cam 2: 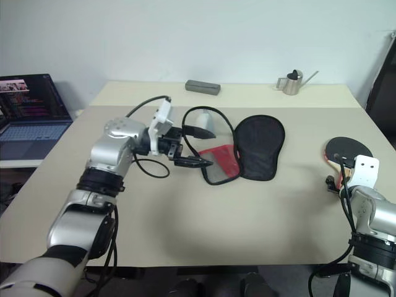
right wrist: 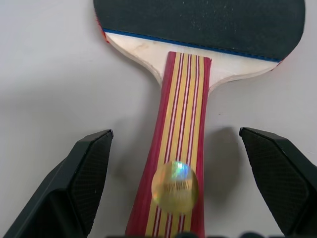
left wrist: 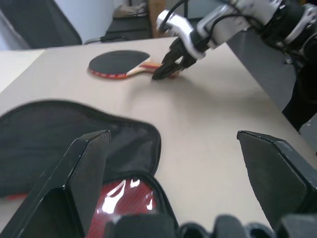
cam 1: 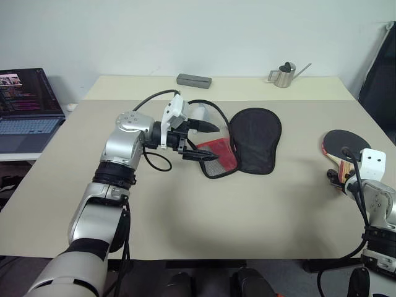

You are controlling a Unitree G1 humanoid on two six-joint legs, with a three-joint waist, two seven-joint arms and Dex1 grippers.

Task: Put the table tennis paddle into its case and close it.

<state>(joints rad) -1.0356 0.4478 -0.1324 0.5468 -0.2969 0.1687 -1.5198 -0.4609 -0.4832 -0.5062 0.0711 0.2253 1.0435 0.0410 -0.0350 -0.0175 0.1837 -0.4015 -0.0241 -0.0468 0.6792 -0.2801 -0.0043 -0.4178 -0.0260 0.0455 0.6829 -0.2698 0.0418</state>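
- The table tennis paddle (cam 1: 340, 146) lies flat on the tan table (cam 1: 260, 204) near its right edge, dark blade away from the robot, striped handle towards it.
- In the right wrist view, the handle runs straight down between the two spread black fingers (right wrist: 81, 178), with bare table on either side of it; a round shiny sticker sits near the butt of the handle.
- The right gripper (left wrist: 171, 63) hangs just over the handle's end, jaws released and wide, gripping nothing.
- The case (cam 1: 250, 141) rests mid-table, well apart from the paddle, unzipped and spread: the black upper flap lies flat, while the red lower part with its mesh pocket points towards the left arm.
- The left gripper (cam 1: 201, 142) hovers beside the red end of the case, pointing to the right, fingers (left wrist: 74, 183) wide apart and holding nothing; whether the lower finger touches the fabric cannot be told.
- At the far edge of the table sit a grey rectangular block (cam 1: 193, 80) and a small metal watering can (cam 1: 284, 75).
- An open laptop (cam 1: 28, 108) stands on a lower surface off the table's left side.
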